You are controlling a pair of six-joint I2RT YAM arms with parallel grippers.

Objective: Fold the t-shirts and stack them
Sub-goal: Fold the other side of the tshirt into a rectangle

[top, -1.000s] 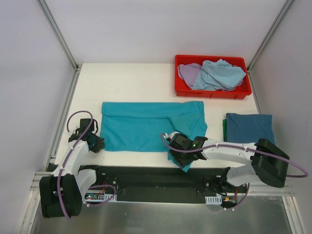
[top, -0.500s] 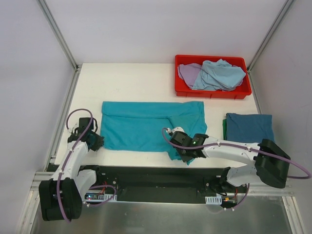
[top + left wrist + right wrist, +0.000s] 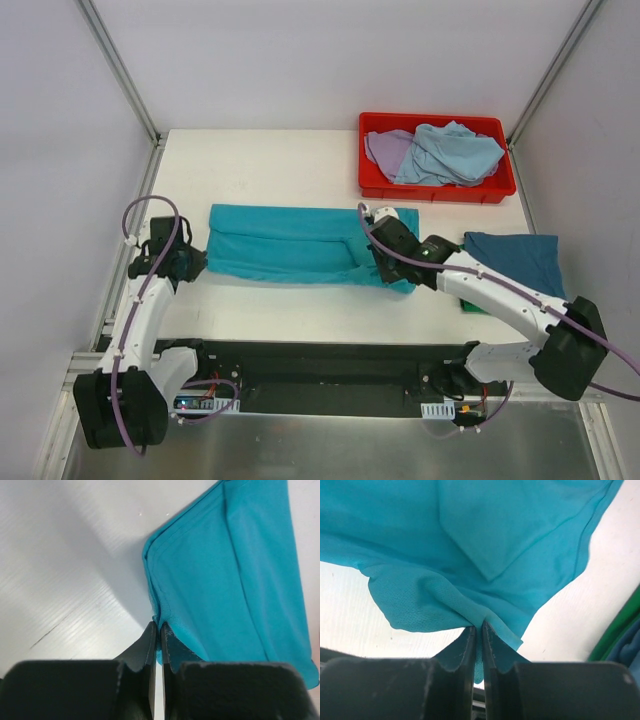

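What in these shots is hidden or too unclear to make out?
Top view: the right arm covers a corner of the folded blue shirt.
Top view: shirts lie tangled in the red bin, so their count is unclear.
Right wrist view: the green cloth is cut off by the frame edge.

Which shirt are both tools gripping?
The teal shirt, spread mid-table and pinched at its ends by the left tool and right tool. The blue shirt lies folded at right; pale shirts lie in the bin.

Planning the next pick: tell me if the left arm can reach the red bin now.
Probably not: the left gripper is shut on the teal t-shirt's left edge, and the red bin sits far right.
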